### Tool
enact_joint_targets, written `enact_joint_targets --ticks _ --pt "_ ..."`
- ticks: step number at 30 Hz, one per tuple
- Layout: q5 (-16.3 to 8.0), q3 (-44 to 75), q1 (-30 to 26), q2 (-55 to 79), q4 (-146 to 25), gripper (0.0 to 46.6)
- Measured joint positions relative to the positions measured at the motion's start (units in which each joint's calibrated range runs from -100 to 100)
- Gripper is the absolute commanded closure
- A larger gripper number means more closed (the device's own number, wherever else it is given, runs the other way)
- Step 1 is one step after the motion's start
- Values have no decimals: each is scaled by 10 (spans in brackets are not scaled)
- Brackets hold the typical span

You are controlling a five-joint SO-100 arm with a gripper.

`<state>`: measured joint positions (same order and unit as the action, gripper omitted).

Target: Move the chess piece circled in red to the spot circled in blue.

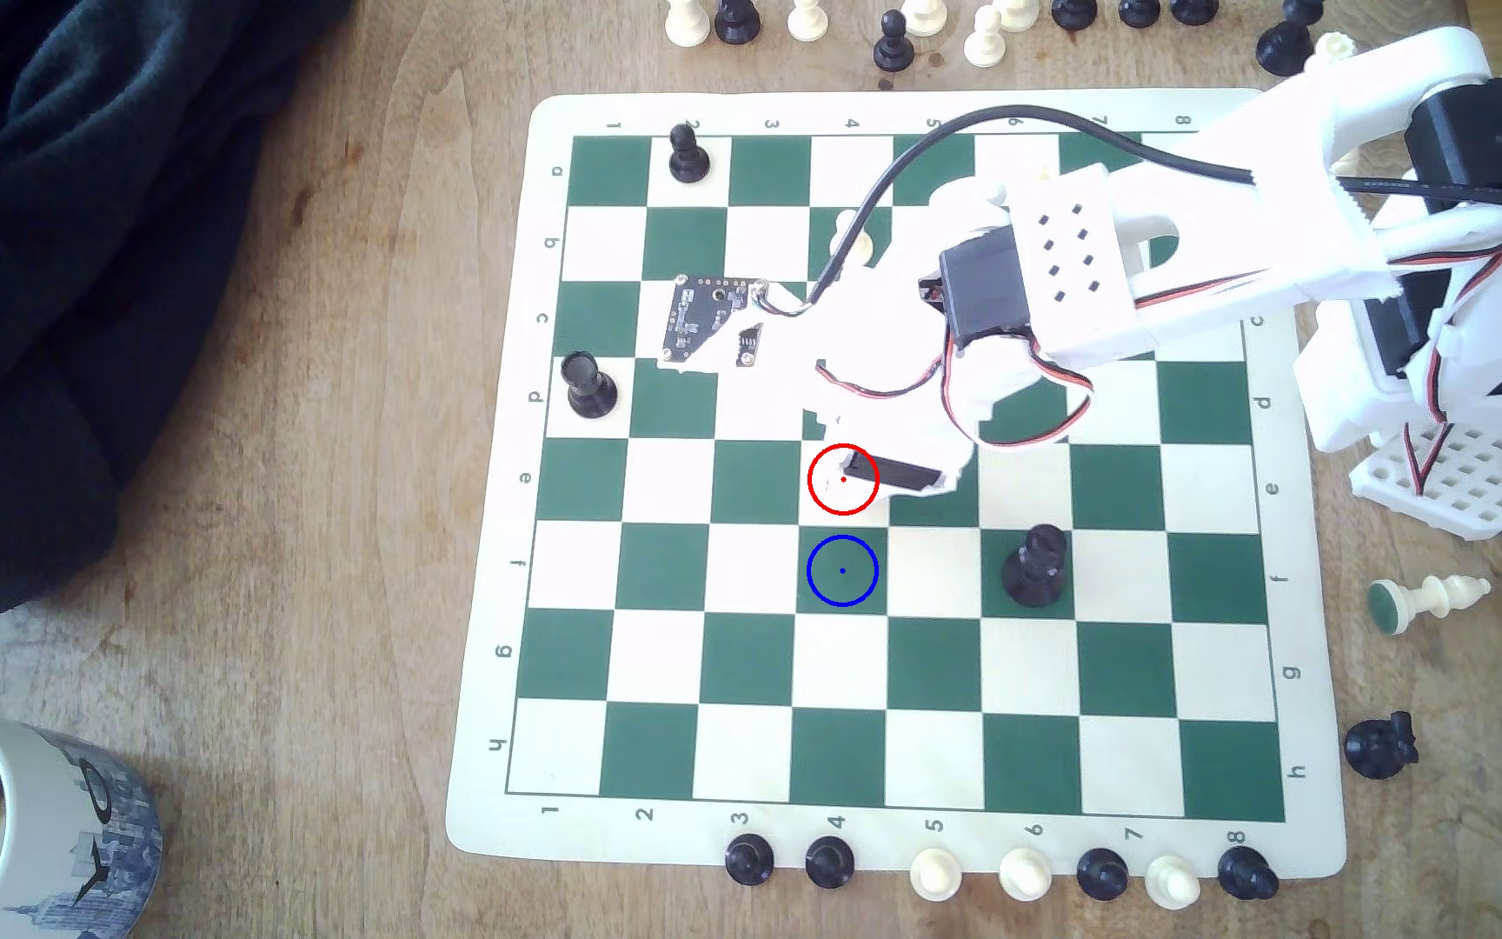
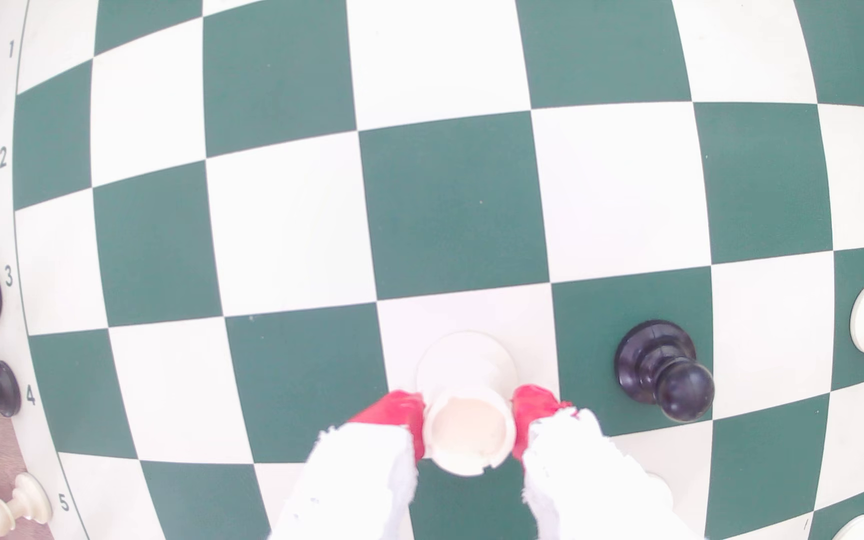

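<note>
The chess piece (image 2: 466,363) is cream-white, with a flat notched top and a round flared base. It stands on a white square, which carries the red ring (image 1: 842,478) in the exterior view; there the arm hides most of the piece. My gripper (image 2: 469,410) is shut on its top, one red pad (image 2: 393,415) pressed on either side. In the exterior view the gripper (image 1: 856,478) hangs over the red ring. The spot (image 1: 842,571) is the dark green square with the blue ring, one square nearer the exterior view's bottom, and it is bare. In the wrist view the spot (image 2: 305,374) adjoins the piece's square.
A black pawn (image 2: 663,368) stands one square from the held piece, on the side away from the spot. Another black piece (image 1: 1036,564) stands two squares to the exterior view's right of the spot. Spare pieces line the board's lower edge (image 1: 1000,871). A mug (image 1: 7,813) sits at lower left.
</note>
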<state>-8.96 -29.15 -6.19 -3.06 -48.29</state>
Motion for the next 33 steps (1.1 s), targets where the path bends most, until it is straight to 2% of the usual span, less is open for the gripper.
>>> enact_joint_targets --ticks 10,19,27,33 --pt "0 40 -2 -51 -61 460" --pt "0 53 -50 -65 -72 464" --pt "0 68 -79 4 -32 462" --pt "0 68 -78 25 -28 461"
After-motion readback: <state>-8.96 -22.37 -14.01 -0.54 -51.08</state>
